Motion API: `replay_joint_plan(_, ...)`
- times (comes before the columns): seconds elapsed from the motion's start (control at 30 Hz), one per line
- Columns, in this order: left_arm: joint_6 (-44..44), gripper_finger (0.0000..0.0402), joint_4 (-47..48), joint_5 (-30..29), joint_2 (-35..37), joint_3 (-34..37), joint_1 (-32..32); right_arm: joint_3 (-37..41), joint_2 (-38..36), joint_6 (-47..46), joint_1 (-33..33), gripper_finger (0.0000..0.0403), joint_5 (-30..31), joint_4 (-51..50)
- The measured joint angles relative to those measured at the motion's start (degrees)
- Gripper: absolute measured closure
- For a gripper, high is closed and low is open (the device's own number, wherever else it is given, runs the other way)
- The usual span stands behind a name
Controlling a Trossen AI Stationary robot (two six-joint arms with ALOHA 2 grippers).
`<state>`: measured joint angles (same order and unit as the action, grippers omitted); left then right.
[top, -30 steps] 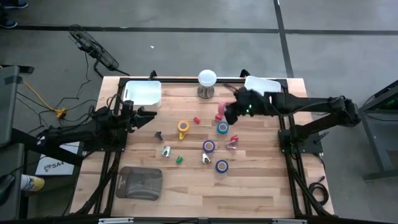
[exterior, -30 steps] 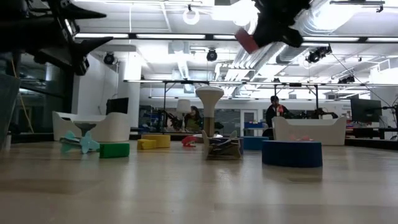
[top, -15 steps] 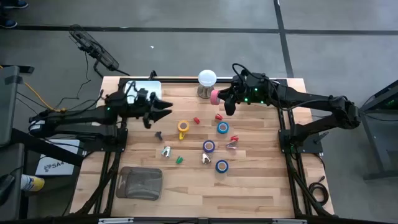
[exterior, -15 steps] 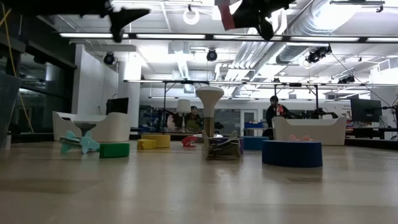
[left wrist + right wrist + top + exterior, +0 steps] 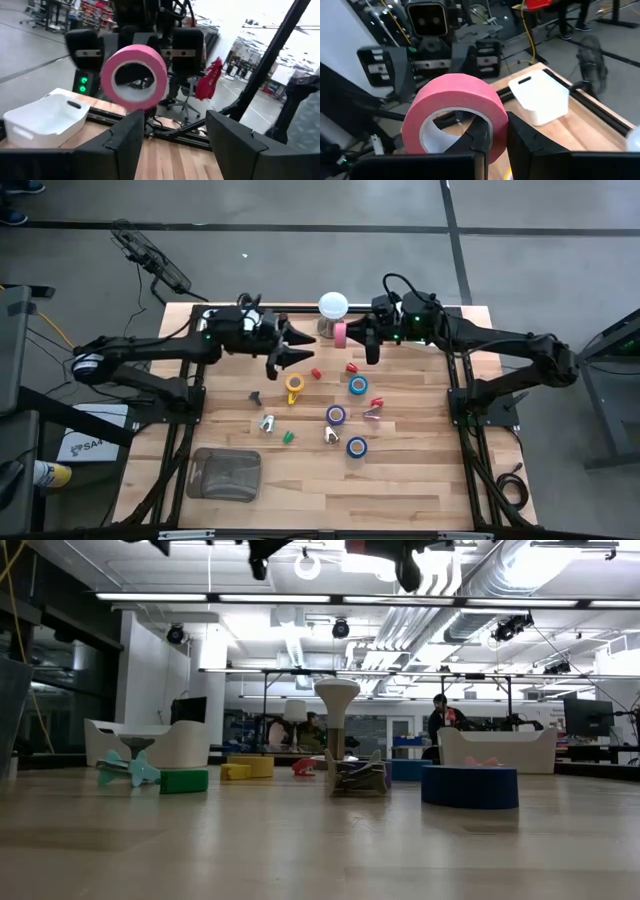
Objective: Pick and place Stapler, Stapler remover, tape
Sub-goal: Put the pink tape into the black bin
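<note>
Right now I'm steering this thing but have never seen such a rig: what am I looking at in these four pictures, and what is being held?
You see two dark robot arms at a wooden table. One camera looks straight down from above, one sits at table-top height, and one rides on each arm's wrist.

The right gripper is raised over the far side of the table, shut on a pink tape roll. The left gripper faces it, open and empty; its wrist camera sees the same pink roll just ahead, as if for a handover.

On the table lie three blue tape rolls, a yellow-orange one, small coloured and silvery pieces, a white bin at the far left and a clear tray near the front.
</note>
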<state>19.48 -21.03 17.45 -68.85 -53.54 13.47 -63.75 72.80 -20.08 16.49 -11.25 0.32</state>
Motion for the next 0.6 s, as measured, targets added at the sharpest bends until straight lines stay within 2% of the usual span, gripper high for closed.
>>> replay_joint_plan(0.3,-0.8,0.0192,0.3,-0.9,-3.5,-3.5,0.0,0.0,2.9,-2.8,-1.0,0.0373,-2.1,4.9)
replay_joint_plan(0.6,-1.2,0.0192,0.2,-1.5,-3.5,-3.5,0.0,0.0,5.8,-7.0,-1.7,0.0373,0.8,10.0)
